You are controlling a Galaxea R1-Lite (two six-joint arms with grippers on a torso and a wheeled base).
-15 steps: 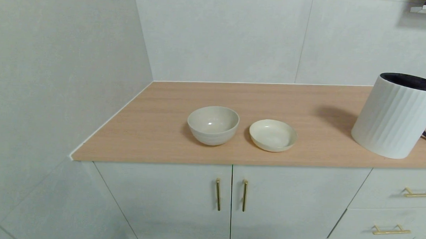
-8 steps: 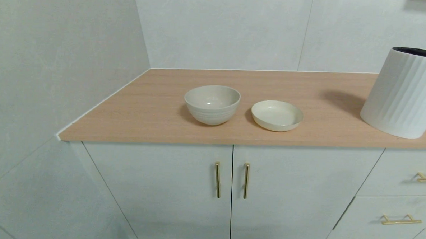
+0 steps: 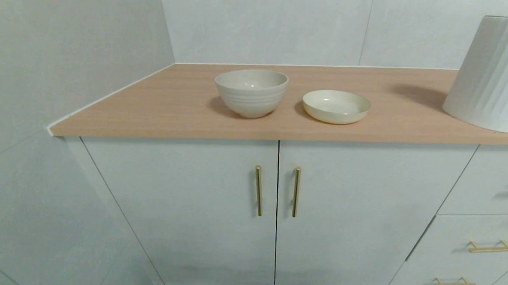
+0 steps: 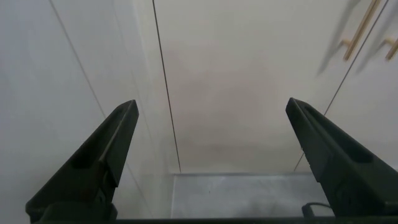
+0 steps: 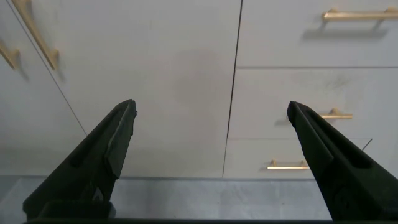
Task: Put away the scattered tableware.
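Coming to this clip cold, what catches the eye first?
Two pale dishes sit side by side on the wooden countertop: a deep ribbed bowl and, to its right, a shallow dish. A large white fluted container stands at the countertop's right end.

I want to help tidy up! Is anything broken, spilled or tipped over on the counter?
Nothing stands out. The deep grey ribbed bowl and the shallow cream dish sit upright on the wooden countertop, side by side, not touching, with no cracks or spills visible. The white cupboard doors below are shut.
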